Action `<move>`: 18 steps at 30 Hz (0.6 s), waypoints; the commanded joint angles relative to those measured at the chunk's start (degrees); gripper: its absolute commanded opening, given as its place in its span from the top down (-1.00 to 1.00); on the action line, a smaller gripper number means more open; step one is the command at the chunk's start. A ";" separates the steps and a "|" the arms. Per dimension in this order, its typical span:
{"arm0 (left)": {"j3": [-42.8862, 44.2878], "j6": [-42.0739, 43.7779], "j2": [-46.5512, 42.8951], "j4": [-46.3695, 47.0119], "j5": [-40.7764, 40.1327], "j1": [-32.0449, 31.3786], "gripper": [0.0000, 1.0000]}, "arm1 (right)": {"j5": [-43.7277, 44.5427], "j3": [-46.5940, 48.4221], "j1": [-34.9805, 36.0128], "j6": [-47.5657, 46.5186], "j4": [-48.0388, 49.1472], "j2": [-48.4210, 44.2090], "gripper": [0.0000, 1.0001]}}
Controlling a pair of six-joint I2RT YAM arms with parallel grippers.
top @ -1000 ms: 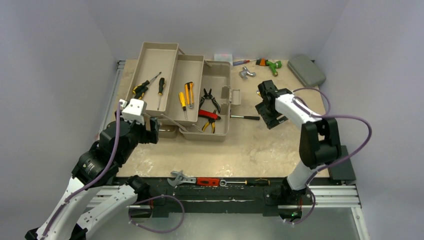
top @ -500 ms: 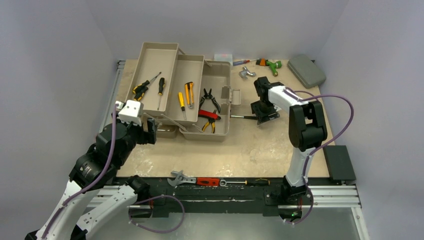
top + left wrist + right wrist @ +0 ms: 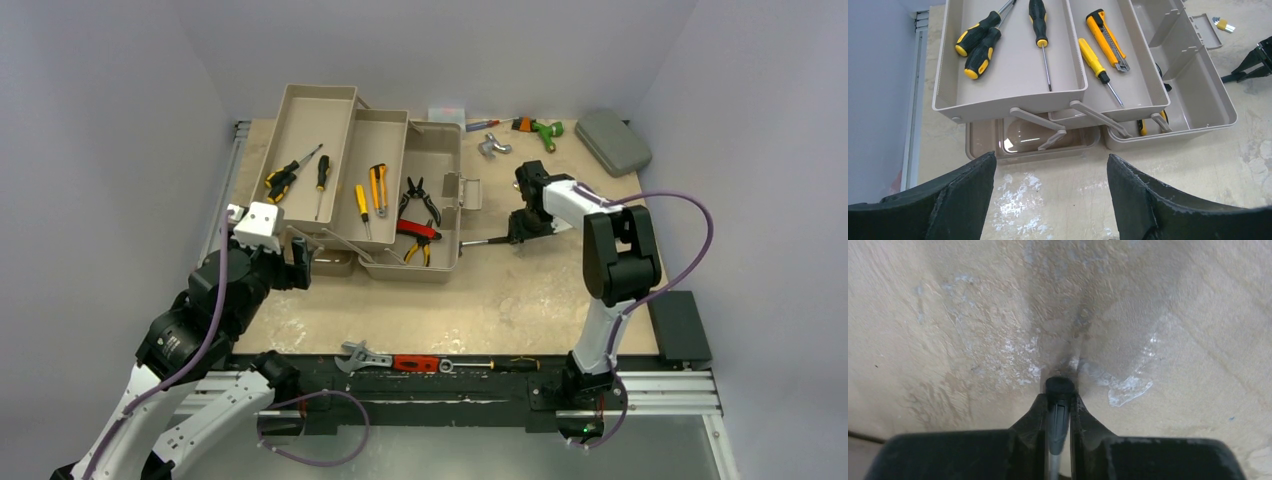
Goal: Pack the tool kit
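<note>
screwdrivers (image 3: 281,180) in tray (image 3: 315,115), pliers (image 3: 418,229) in toolbox (image 3: 440,150)

Smooth matt tan plastic: toolbox (image 3: 1013,102). Rough, scuffed, matt: tabletop (image 3: 973,315) past right fingers (image 3: 1030,425). Dark smooth plastic: screwdriver (image 3: 1059,390) between them.

Most of the screwdriver (image 3: 1058,386) behind right hand (image 3: 1058,400)

The tan toolbox (image 3: 447,150) stands open in the upper centre of the top view. Its two trays fan out to the upper left, and its smoky lid (image 3: 1020,141) lies flat on the counter (image 3: 520,290) beneath them. The far-left tray (image 3: 312,115) holds three black-and-yellow screwdrivers (image 3: 283,178). The middle tray (image 3: 388,135) holds a yellow screwdriver (image 3: 365,203) and a yellow utility knife (image 3: 378,186). The base holds black pliers (image 3: 418,195) and yellow-and-black-handled pliers (image 3: 418,229). Just right of the box, a black-handled screwdriver (image 3: 485,240) is pinched by its handle between the fingers (image 3: 1033,422) of the right gripper (image 3: 522,228), its shaft pointing at the box.
</note>
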 commanded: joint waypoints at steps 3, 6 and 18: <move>-0.34 0.93 -0.42 1.57 -0.79 0.30 -0.57 | -0.52 -3.25 -1.63 1.33 0.99 -0.24 1.00; -0.38 0.93 -0.28 1.61 -0.87 0.31 -0.57 | 2.31 -4.58 -2.93 0.98 0.04 -4.28 1.00; -0.34 1.02 1.02 1.56 -0.90 0.32 -0.57 | 16.63 2.54 -7.37 -25.69 -2.75 -13.51 1.00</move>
